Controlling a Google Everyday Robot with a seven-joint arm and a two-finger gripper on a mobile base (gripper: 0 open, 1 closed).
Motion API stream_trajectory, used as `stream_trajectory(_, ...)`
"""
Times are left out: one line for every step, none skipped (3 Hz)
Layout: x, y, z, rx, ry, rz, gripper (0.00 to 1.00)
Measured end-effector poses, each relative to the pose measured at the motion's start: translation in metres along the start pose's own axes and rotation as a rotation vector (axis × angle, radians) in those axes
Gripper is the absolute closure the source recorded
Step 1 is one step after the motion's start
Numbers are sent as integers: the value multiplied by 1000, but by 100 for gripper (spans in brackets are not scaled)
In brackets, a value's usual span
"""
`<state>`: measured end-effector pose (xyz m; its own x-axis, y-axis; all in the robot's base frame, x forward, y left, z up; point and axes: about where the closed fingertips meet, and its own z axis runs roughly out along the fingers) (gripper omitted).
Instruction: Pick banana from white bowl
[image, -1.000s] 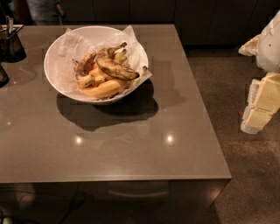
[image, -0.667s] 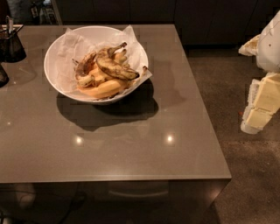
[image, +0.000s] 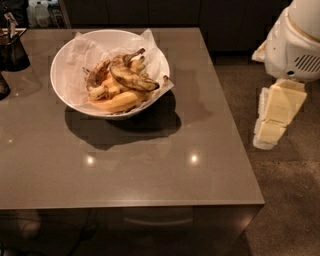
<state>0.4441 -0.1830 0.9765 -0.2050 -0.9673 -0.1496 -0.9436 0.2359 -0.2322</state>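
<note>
- Step in hand is judged to be the approach; no grasp has been made, and the pick is at its very start.
- The banana (image: 131, 78), dark brown-black and curved, is seen lying on top of the pile inside the white bowl (image: 107, 31), over the cleaner yellow-orange bananas (image: 117, 101) and the crumpled paper lining (image: 80, 55).
- The white bowl is placed on the far left part of the table (image: 150, 170), near a dark container (image: 12, 50) at the left edge.
- The gripper (image: 267, 135) is found off the table's right side, hanging downward over the floor, well apart from the bowl. It is spread open.
- Next move, as judged: the gripper must be carried leftward across the table to a point over the bowl, and aligned across the dark banana's middle before descent. The bowl's deep wall and the neighbouring fruit suggest that entry from above would be needed.
- Risk noted: the paper or a lower banana may be caught along with the target.
- Compared with the earlier frames: the bowl, fruit and table are unchanged in position; the arm has been shifted slightly left, toward the table edge, and more of its white housing is shown at the upper right.
</note>
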Motion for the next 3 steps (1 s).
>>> stream_trajectory(0,0,0,0,0,0,0)
stream_trajectory(-14,3,-1,40,7,63,0)
stream_trajectory(-35,-1,0,105,42,160,0)
